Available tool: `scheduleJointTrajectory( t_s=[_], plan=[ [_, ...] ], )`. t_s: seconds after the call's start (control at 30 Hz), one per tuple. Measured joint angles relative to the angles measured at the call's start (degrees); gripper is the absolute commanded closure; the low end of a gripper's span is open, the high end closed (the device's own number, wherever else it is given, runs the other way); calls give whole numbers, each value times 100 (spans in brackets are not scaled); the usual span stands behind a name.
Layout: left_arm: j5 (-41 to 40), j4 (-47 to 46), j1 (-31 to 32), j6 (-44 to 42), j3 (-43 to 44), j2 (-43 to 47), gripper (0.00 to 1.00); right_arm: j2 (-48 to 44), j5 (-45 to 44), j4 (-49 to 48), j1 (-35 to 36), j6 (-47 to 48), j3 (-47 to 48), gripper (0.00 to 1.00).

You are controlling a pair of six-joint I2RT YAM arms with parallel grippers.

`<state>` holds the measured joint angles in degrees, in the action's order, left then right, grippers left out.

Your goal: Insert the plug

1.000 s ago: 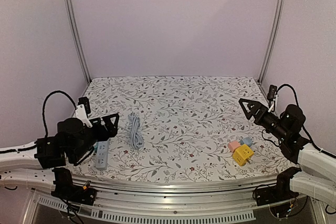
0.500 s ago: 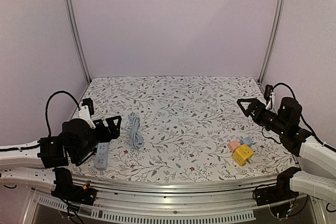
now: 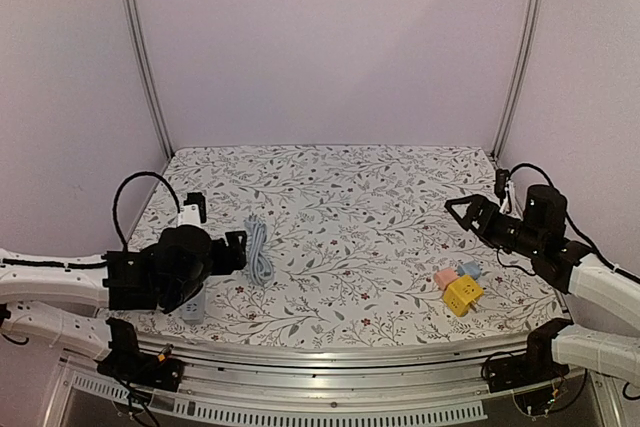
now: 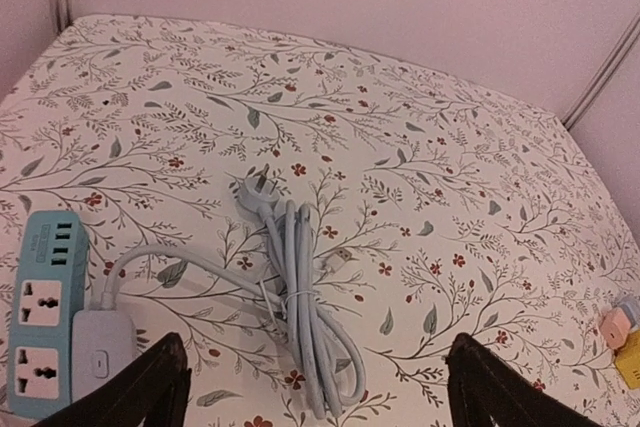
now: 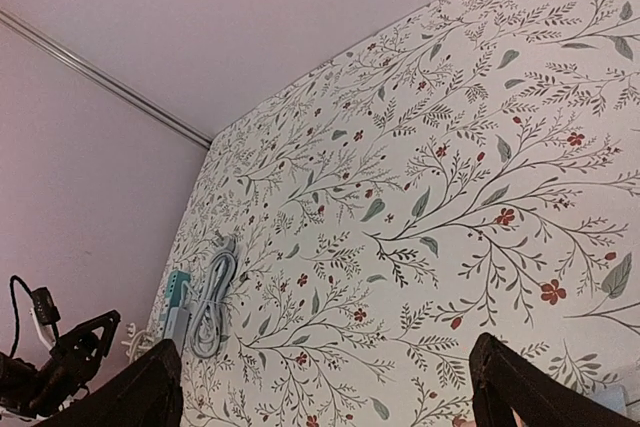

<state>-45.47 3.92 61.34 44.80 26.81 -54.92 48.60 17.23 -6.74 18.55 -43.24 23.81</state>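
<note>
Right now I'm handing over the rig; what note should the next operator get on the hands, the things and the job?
Left hand: open, empty, close to the coiled cord.
Right hand: open, empty, raised at the right side.
Power strip lies near the left edge, both sockets free; the cord's plug lies loose.
Yellow adapter sits near the right edge.
Done: nothing inserted.
Left: grasp a plug, push it into the strip.
</note>
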Motion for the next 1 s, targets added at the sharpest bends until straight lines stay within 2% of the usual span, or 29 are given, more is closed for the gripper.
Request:
scheduleJointTrajectory(
  t_s=[0.17,0.37,0.53,0.8,1.0],
  plan=[
    [232,-122,-140,70,177,-756,17,181,-229,-66,20,4,-44,1],
    [553,-409,-326,114,208,-1486,18,413,-942,-138,20,-9,-275,1],
    [811,-717,-570,155,289,-2105,24,529,-1401,-151,20,-2,-291,1],
    [1189,-1073,-730,153,723,-3001,26,420,-1696,-282,20,-76,-387,1],
    [1185,-1062,-850,203,938,-3536,33,146,-1711,-531,22,-315,-592,1]
  ],
)
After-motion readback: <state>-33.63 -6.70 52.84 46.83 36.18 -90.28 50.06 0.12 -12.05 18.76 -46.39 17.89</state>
